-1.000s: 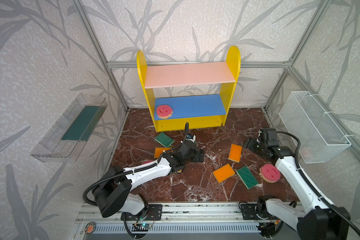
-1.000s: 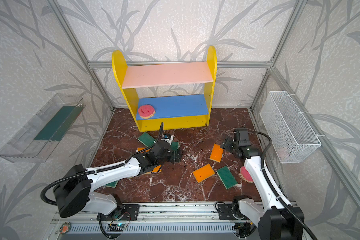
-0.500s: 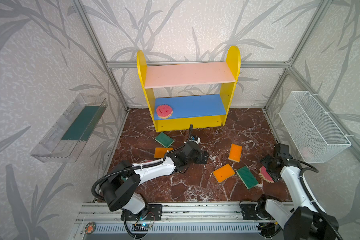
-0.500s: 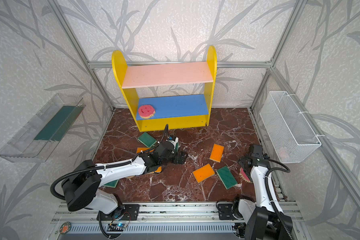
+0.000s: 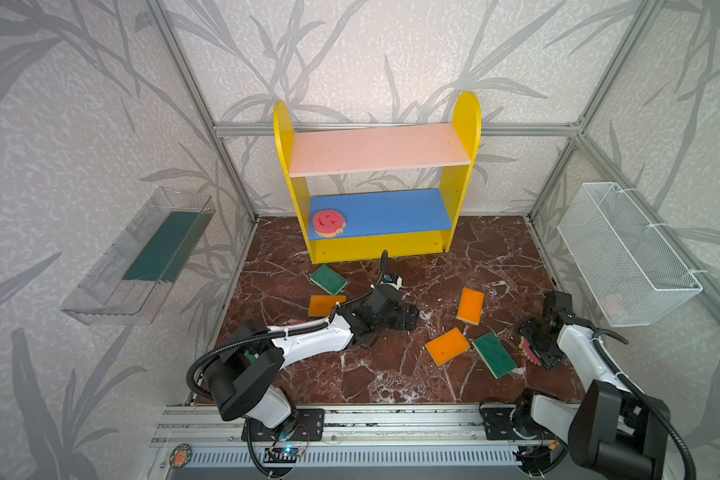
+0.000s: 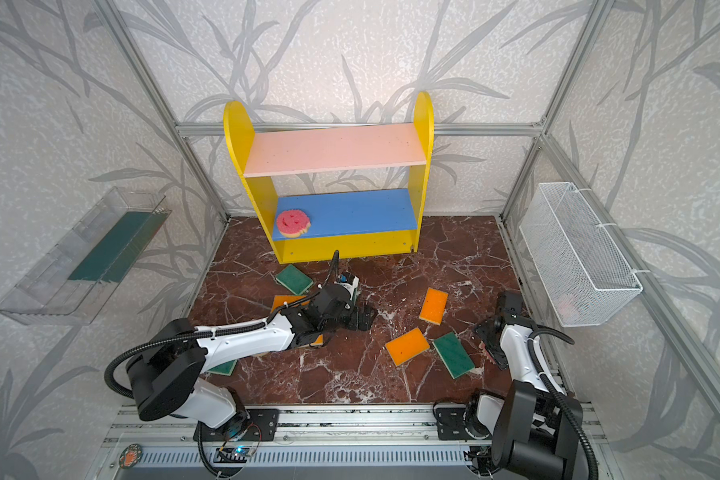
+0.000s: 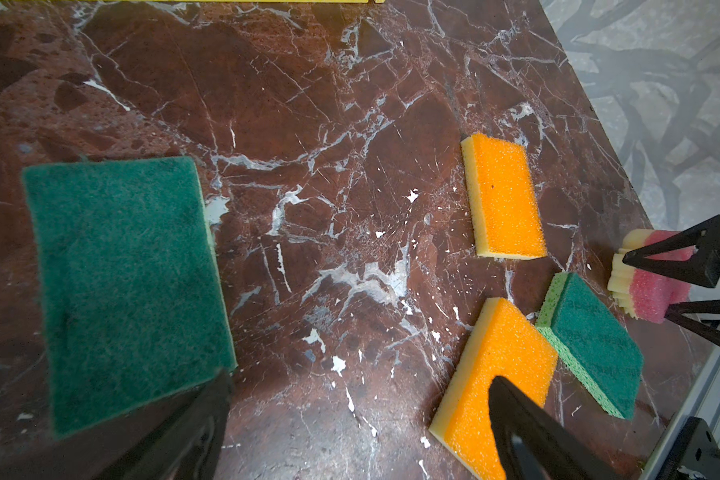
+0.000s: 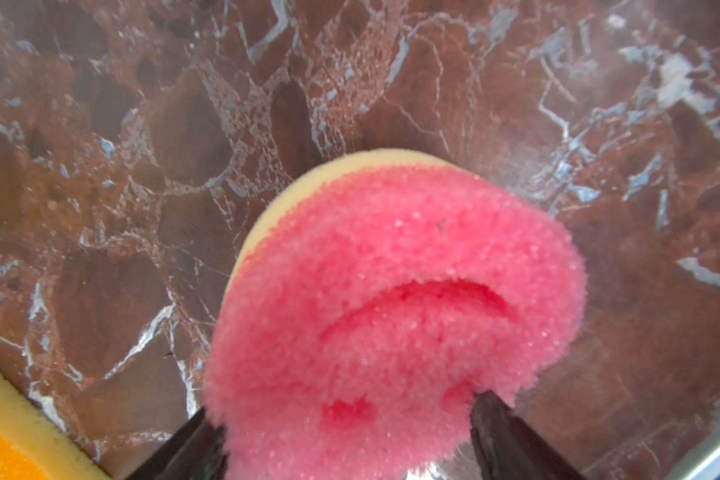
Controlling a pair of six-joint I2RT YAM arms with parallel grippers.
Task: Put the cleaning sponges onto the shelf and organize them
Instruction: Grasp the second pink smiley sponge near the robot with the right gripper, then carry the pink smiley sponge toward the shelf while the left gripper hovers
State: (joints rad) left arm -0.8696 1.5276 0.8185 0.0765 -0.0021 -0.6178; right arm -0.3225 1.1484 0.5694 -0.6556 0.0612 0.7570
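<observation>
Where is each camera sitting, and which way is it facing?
Both top views: high in front, looking down and back at the shelf and marble floor; left arm and right arm show.
Left wrist: on the left arm, looking down and rightward at an orange sponge and others; the open left hand shows.
Right wrist: on the right arm, looking down at the pink smiley sponge held in the right hand.
Shared: the left wrist view also catches that sponge and hand.
</observation>
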